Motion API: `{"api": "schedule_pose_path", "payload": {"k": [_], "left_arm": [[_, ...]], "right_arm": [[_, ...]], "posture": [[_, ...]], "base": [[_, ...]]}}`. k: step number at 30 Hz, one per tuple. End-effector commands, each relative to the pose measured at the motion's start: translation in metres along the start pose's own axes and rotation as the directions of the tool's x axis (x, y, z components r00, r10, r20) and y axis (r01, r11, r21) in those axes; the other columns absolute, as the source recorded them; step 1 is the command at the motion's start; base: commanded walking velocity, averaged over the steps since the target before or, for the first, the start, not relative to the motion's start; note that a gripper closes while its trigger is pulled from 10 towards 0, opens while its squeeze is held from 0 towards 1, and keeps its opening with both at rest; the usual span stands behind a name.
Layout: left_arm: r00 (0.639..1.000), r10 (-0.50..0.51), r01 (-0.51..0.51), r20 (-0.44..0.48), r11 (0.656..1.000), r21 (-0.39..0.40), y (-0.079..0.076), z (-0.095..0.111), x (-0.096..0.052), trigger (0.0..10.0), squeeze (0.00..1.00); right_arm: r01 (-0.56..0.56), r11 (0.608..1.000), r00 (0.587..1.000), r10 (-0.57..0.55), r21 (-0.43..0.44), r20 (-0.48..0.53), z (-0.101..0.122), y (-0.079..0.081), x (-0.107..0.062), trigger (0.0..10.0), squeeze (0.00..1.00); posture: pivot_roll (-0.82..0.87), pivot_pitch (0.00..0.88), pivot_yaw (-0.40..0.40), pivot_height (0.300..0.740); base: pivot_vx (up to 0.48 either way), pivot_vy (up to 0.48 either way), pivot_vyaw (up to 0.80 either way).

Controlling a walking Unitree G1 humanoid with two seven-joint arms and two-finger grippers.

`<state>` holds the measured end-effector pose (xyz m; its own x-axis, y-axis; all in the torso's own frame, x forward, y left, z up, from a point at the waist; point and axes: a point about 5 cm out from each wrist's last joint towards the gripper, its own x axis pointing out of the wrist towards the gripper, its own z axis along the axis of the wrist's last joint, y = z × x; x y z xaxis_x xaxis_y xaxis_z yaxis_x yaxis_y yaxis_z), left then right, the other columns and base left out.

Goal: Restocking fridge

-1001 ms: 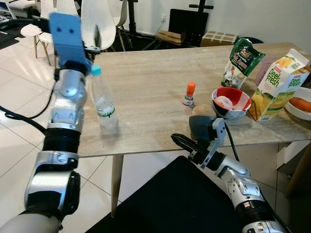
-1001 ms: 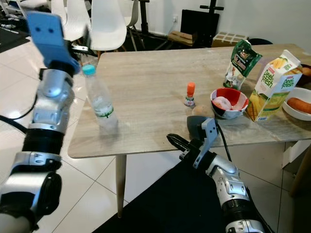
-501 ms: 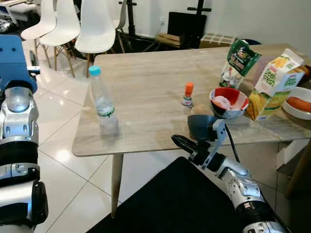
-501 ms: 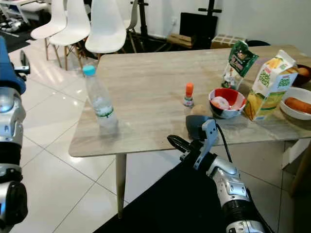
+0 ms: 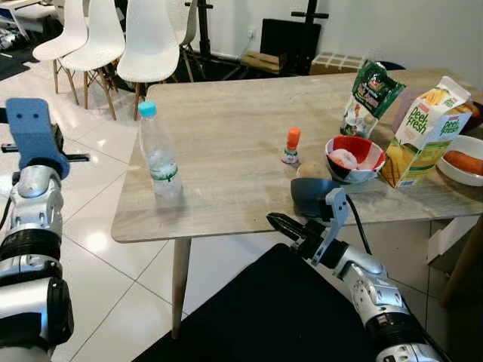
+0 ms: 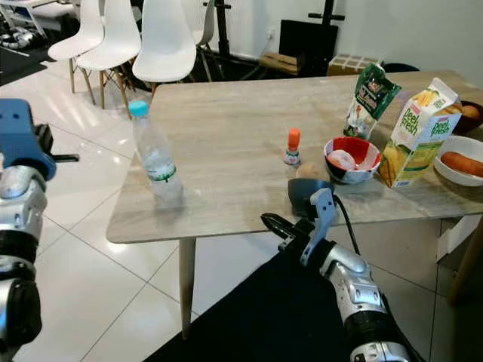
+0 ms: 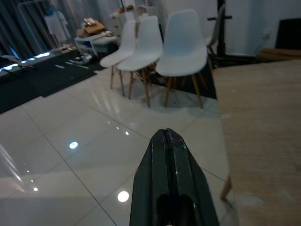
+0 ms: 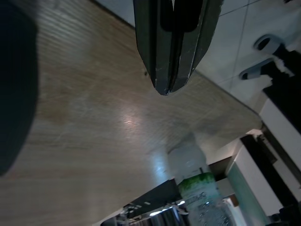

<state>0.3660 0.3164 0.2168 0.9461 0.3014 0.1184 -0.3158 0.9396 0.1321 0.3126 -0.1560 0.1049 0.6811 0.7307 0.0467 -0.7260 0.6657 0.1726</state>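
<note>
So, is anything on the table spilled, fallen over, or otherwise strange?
Nothing stands out. The water bottle, small orange-capped bottle, juice carton and green bag all stand upright on the table, with no spill visible.

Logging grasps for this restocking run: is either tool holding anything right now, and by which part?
Nothing is held. The left tool and right tool are both shut on nothing, away from the clear plastic water bottle.

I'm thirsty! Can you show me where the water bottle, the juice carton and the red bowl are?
water bottle (image 5: 161, 162), left eye view, on its clear body.
juice carton (image 5: 426, 136), left eye view, on its printed front.
red bowl (image 5: 364, 148), left eye view, on its red inside.
</note>
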Motion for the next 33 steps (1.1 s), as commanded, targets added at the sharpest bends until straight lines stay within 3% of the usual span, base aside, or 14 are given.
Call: {"api": "schedule_pose_path", "payload": {"k": [1,2,4,12,14,20,22,33], "left_arm": [[0.999,-0.030,0.030,-0.026,0.999,0.011,-0.009,-0.007,0.000,0.0,0.00],[0.996,-0.081,0.083,-0.036,0.996,0.043,-0.020,-0.009,0.001,0.0,0.00],[0.996,-0.081,0.083,-0.036,0.996,0.043,-0.020,-0.009,0.001,0.0,0.00],[0.982,-0.179,0.183,-0.059,0.981,0.066,-0.046,-0.020,-0.001,0.0,0.00],[0.970,-0.233,0.238,-0.067,0.969,0.071,-0.062,-0.025,-0.003,0.0,0.00],[0.955,-0.284,0.290,-0.083,0.954,0.072,-0.082,-0.032,-0.007,0.0,0.00],[0.946,-0.312,0.317,-0.087,0.947,0.055,-0.093,-0.037,-0.011,0.0,0.00],[0.927,-0.363,0.366,-0.093,0.931,0.016,-0.113,-0.047,-0.019,0.0,0.00]], "right_arm": [[0.009,1.000,1.000,-0.009,-0.005,-0.013,-0.002,-0.001,0.000,10.0,0.00],[0.029,1.000,1.000,-0.029,-0.004,0.004,-0.001,-0.002,0.001,10.0,0.00],[0.029,1.000,1.000,-0.029,-0.004,0.004,-0.001,-0.002,0.001,10.0,0.00],[0.019,1.000,0.999,-0.019,0.010,0.046,0.004,0.001,0.002,10.0,0.00],[0.013,1.000,0.999,-0.014,0.011,0.051,0.004,0.003,0.002,10.0,0.00],[0.017,1.000,0.998,-0.017,0.012,0.057,0.004,0.004,0.001,10.0,0.00],[0.038,0.999,0.994,-0.039,0.006,0.102,0.008,0.006,0.002,10.0,0.00],[0.042,0.999,0.987,-0.043,0.011,0.155,0.003,0.022,0.003,10.0,0.00]], "posture": [[-0.07,0.122,0.027,0.740],[-0.07,0.127,0.029,0.740],[-0.07,0.127,0.029,0.740],[-0.08,0.132,0.039,0.740],[-0.08,0.134,0.043,0.740],[-0.09,0.135,0.047,0.740],[-0.10,0.136,0.052,0.740],[-0.10,0.138,0.053,0.740]], "base": [[0.000,0.000,0.00],[0.000,0.000,0.00],[0.000,0.000,0.00],[0.000,0.000,0.00],[0.000,0.000,0.00],[0.000,0.000,0.00],[0.000,0.000,0.00],[0.000,0.000,0.00]]}}
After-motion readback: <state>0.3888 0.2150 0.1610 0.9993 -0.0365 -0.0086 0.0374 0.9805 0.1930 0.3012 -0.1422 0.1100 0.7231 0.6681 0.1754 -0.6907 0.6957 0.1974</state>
